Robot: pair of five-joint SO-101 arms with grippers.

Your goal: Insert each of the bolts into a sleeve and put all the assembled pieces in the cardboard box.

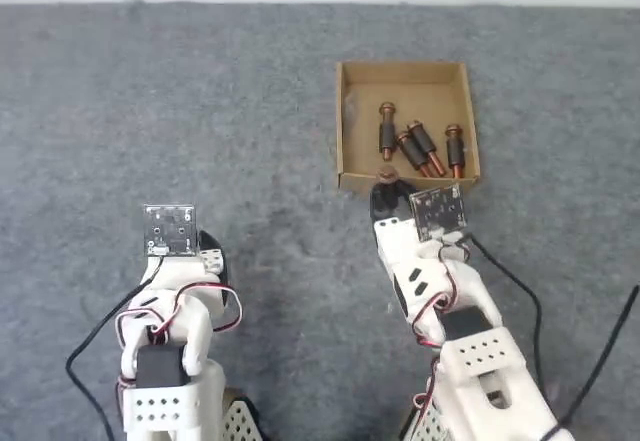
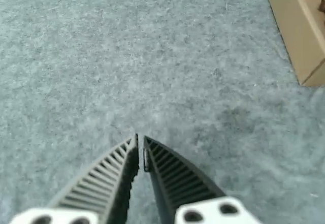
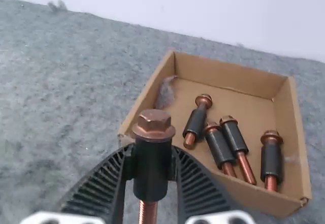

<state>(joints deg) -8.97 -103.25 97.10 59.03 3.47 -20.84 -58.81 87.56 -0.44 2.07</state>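
My right gripper (image 3: 151, 176) is shut on an assembled piece (image 3: 151, 155): a copper bolt with a hex head inside a black sleeve, held upright. In the high view it hangs just in front of the near wall of the cardboard box (image 1: 345, 121), with the bolt head (image 1: 388, 175) at that wall. Several assembled bolts in sleeves (image 1: 418, 143) lie on the box floor (image 3: 256, 112). My left gripper (image 2: 140, 155) is shut with nothing in it, low over bare carpet at the lower left of the high view (image 1: 170, 233). A corner of the box (image 2: 299, 36) shows in the left wrist view.
Grey carpet (image 1: 180, 101) covers the table, with wide free room left of the box and between the arms. A pale wall (image 3: 203, 5) stands behind the carpet's far edge. Cables (image 1: 520, 291) trail beside the right arm.
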